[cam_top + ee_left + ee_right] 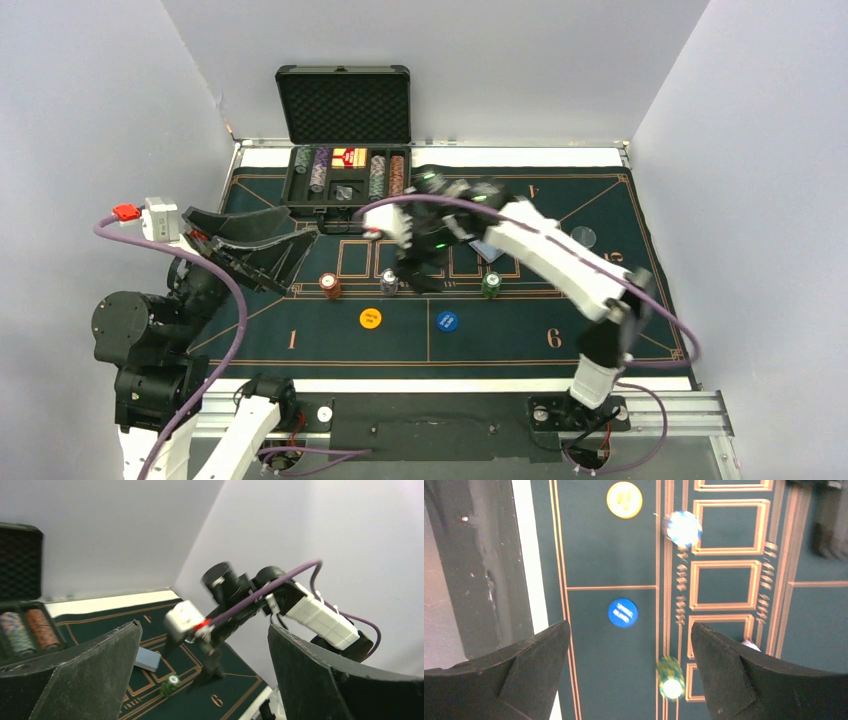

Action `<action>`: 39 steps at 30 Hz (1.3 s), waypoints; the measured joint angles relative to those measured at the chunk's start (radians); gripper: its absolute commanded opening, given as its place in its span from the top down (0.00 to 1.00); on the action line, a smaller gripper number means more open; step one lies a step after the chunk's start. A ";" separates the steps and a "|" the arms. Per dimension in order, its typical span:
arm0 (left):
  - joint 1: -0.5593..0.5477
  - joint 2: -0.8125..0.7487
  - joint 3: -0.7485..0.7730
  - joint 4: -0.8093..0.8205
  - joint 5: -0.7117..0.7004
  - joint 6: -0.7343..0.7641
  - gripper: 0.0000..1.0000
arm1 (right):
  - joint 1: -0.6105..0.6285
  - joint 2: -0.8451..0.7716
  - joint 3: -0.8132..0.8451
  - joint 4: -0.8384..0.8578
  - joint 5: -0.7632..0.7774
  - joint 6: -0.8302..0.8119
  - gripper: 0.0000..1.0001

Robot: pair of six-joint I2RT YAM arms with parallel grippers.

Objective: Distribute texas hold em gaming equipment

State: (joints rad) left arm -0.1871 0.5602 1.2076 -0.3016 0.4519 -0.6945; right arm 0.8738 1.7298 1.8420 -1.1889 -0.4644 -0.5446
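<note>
**Now: right claw spread above the chip row**

Right claw [630, 627] points down, fingers apart and empty, over the middle of the bench [300, 340]. The green chips [671, 680] stand near it, beside the blue disc [622, 612]. Its arm reaches in from the near-right corner. Left claw [255, 245], also spread and empty, hovers by the left edge.

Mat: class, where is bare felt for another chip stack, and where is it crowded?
Free: felt left of the orange button, around the 1; felt right of the blue button, toward the 6. Crowded: chip row by the right end effector.
</note>
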 measured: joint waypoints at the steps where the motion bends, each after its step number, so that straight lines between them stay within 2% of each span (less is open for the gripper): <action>1: 0.000 0.001 -0.009 0.023 0.019 -0.021 0.02 | -0.052 -0.075 -0.046 -0.004 -0.016 -0.023 0.14; 5: -0.001 0.019 -0.075 0.068 0.075 -0.072 0.01 | -0.287 -0.300 -0.230 -0.011 -0.097 -0.059 0.12; 10: -0.020 0.130 -0.175 0.049 0.093 -0.078 0.01 | -0.708 -0.463 -0.439 0.076 -0.200 -0.017 0.06; 12: -0.063 0.203 -0.183 -0.023 0.040 -0.041 0.01 | -0.870 -0.543 -0.554 0.158 -0.250 0.032 0.02; 16: -0.200 0.326 -0.164 -0.163 -0.106 0.063 0.01 | -1.061 -0.690 -0.764 0.319 -0.336 0.148 0.00; 21: -0.338 0.500 -0.113 -0.299 -0.270 0.186 0.01 | -1.151 -0.785 -0.929 0.471 -0.420 0.249 0.00; 26: -0.410 0.687 -0.066 -0.353 -0.388 0.270 0.01 | -1.188 -0.771 -0.982 0.561 -0.446 0.289 0.00; 31: -0.426 0.860 -0.042 -0.362 -0.457 0.328 0.00 | -1.189 -0.723 -0.992 0.591 -0.440 0.293 0.00; 32: -0.426 0.887 -0.042 -0.364 -0.466 0.337 0.04 | -1.189 -0.715 -0.992 0.591 -0.438 0.293 0.00; 39: -0.430 0.967 -0.042 -0.364 -0.492 0.350 0.10 | -1.187 -0.682 -0.992 0.589 -0.430 0.283 0.00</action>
State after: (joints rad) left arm -0.6167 1.5272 1.1660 -0.6659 -0.0399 -0.3447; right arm -0.3134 1.0477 0.8501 -0.5999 -0.8944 -0.2611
